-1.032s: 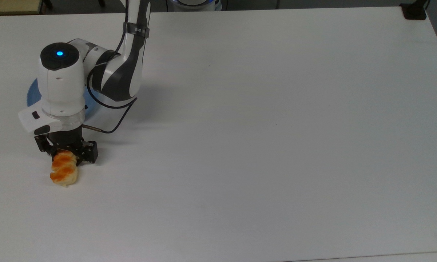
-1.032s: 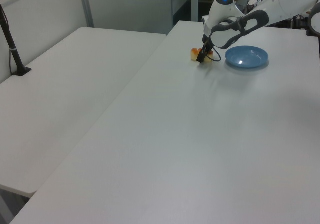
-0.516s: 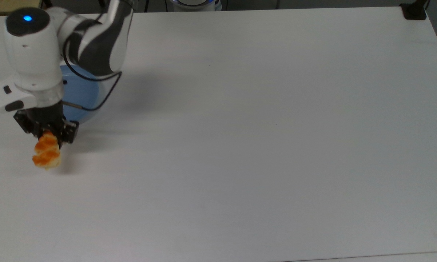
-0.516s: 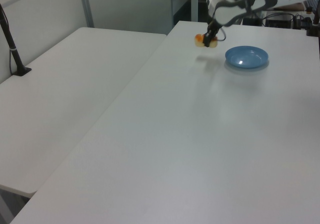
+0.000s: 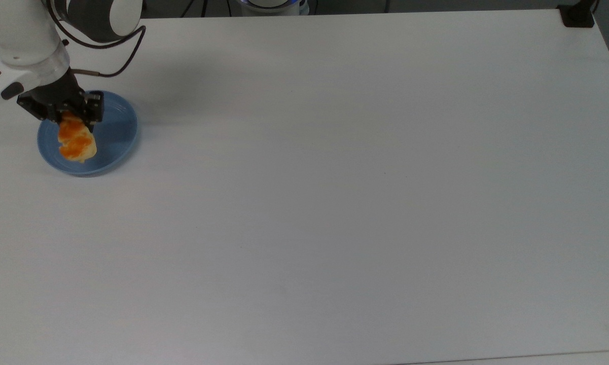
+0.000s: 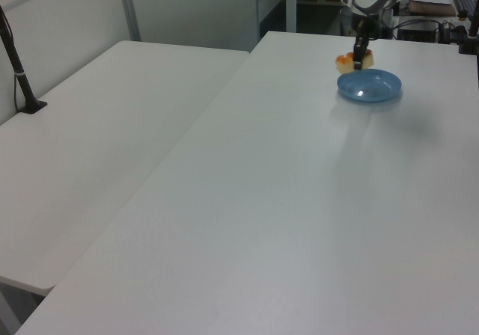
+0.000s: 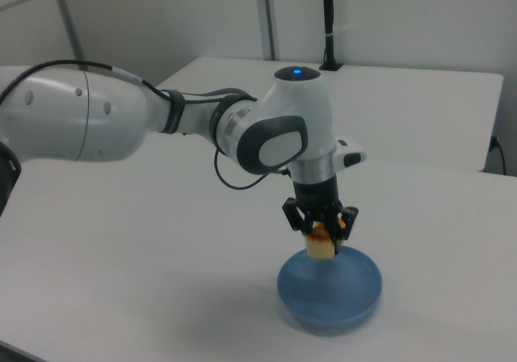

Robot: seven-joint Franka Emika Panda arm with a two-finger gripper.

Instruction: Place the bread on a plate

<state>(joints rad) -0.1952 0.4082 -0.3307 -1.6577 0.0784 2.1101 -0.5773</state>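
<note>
The bread (image 5: pixel 76 142), a pale loaf with orange-brown patches, hangs from my gripper (image 5: pixel 67 115), which is shut on its upper end. It is held in the air over the light-blue plate (image 5: pixel 114 133) at the top view's far left. In the right view the bread (image 7: pixel 321 242) hangs a little above the plate (image 7: pixel 331 293), over its far rim, clear of the surface. In the left view the bread (image 6: pixel 353 62) and gripper (image 6: pixel 360 54) are above the far-left side of the plate (image 6: pixel 373 87).
The plate sits on a wide white table (image 5: pixel 334 203) near the table's edge on the top view's left. A second white table (image 6: pixel 90 140) adjoins on the left view's left, with a black post (image 6: pixel 19 73) on it. A black mount (image 5: pixel 578 15) sits at the top view's upper right corner.
My gripper lifted the bread off the table and carried it up the top view, from beside the plate to above it.
</note>
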